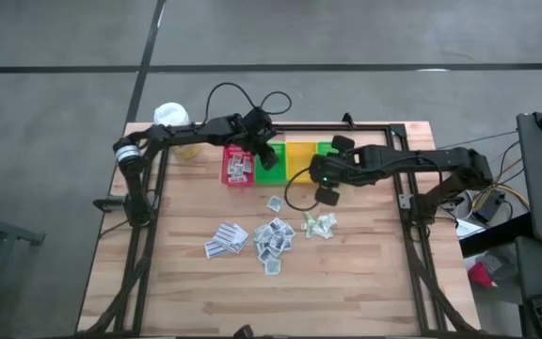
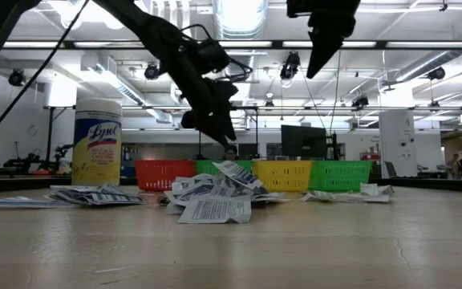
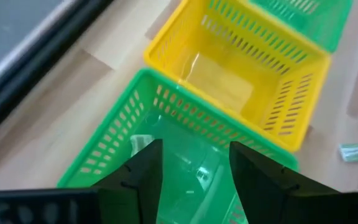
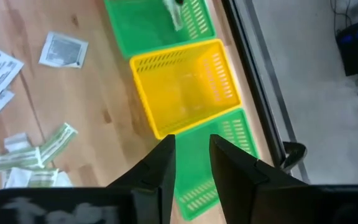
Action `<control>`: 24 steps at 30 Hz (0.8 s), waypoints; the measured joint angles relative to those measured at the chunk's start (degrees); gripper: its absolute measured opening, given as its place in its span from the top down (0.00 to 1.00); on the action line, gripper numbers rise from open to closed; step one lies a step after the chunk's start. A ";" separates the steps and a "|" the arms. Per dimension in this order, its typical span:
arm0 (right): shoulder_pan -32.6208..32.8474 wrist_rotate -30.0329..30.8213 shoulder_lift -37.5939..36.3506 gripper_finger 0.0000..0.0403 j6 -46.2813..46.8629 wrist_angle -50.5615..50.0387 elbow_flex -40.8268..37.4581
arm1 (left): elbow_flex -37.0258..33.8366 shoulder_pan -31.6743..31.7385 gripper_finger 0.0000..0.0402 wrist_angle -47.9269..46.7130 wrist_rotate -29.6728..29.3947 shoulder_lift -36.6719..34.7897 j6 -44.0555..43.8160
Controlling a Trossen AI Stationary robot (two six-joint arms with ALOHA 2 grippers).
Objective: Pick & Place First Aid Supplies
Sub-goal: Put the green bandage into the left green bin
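Observation:
Small white sachets lie in loose piles on the wooden table [image 1: 271, 235] [image 2: 215, 197], some with green print [image 1: 318, 224] [image 4: 36, 155], one alone [image 1: 274, 202] [image 4: 63, 50]. More fill the red bin [image 1: 238, 168]. My left gripper [image 3: 194, 171] [image 1: 265, 151] hovers open over the left green bin [image 3: 117, 143] and holds nothing; a pale packet [image 3: 143, 143] lies on that bin's floor. My right gripper [image 4: 191, 158] [image 1: 323, 174] hangs open and empty above the right green bin [image 4: 229, 134], next to the yellow bin [image 4: 185, 87].
Red, green, yellow and green bins stand in a row at the table's far edge [image 2: 239, 172]. A white-capped yellow canister [image 1: 172, 121] [image 2: 97, 140] stands at the far left corner. A dark frame [image 1: 398, 202] borders the table. Bare wood lies near the front edge.

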 joint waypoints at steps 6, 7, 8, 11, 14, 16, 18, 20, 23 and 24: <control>2.33 -0.48 -3.68 0.78 2.47 0.38 -5.84 | -0.01 -0.02 0.56 -1.57 0.12 -3.25 -0.29; 2.87 -0.73 -4.48 0.78 2.88 0.63 -6.94 | -0.02 -0.02 0.56 -1.73 0.18 -4.05 -0.29; 3.36 -1.46 -5.16 0.78 3.07 0.84 -8.07 | -0.02 -0.02 0.56 -1.60 0.27 -4.86 -0.31; 4.86 -7.89 -7.45 0.77 2.02 4.21 -11.54 | -0.02 -0.02 0.56 -1.84 0.63 -7.26 -0.34; 5.94 -17.67 -9.86 0.78 -0.29 9.26 -15.45 | -0.02 -0.12 0.56 -1.82 2.25 -10.13 0.37; 6.22 -21.89 -11.25 0.79 -0.39 12.65 -18.22 | -0.02 -0.33 0.56 -1.62 3.53 -12.10 2.27; 6.19 -24.18 -12.41 0.80 0.51 15.36 -20.83 | -0.02 -0.83 0.56 -1.57 4.59 -13.71 4.71; 6.19 -24.65 -13.06 0.82 1.18 16.89 -22.87 | -0.11 -1.58 0.56 -1.55 5.50 -15.28 6.56; 6.19 -24.77 -12.99 0.83 1.20 18.18 -24.52 | -0.13 -2.88 0.57 -1.24 6.03 -17.36 8.09; 6.19 -24.85 -12.76 0.84 1.19 18.67 -24.67 | -0.13 -3.36 0.57 -1.12 6.07 -18.00 8.59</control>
